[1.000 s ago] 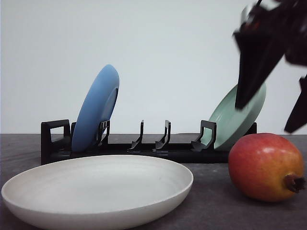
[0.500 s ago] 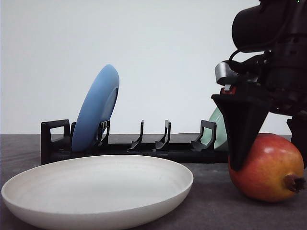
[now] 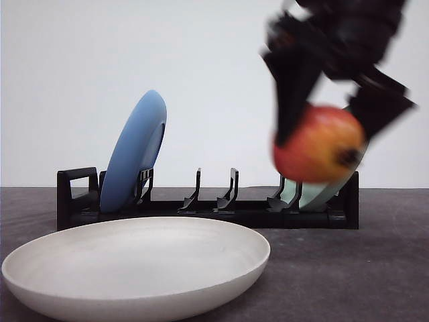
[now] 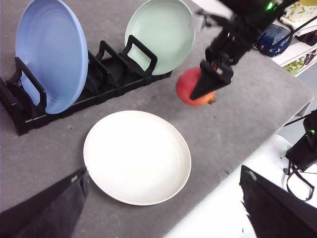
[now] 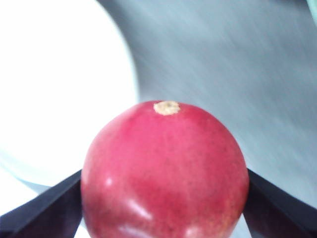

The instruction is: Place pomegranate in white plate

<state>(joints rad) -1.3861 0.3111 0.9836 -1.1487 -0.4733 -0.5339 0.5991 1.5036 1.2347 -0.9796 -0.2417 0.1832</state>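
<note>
The pomegranate (image 3: 318,144) is squeezed tight in our right jaws (image 4: 210,82), so we are carrying it quickly towards the white plate (image 3: 134,268) before letting go low down.

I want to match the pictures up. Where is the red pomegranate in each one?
Front view: pomegranate in the air, upper right, held by the right gripper.
Left wrist view: above the table, past the white plate.
Right wrist view: close up, plate behind it.
Shared landmark: the white plate.

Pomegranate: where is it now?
Front view: the pomegranate is off the table, held in the right gripper, right of the white plate and in front of the green plate.
</note>
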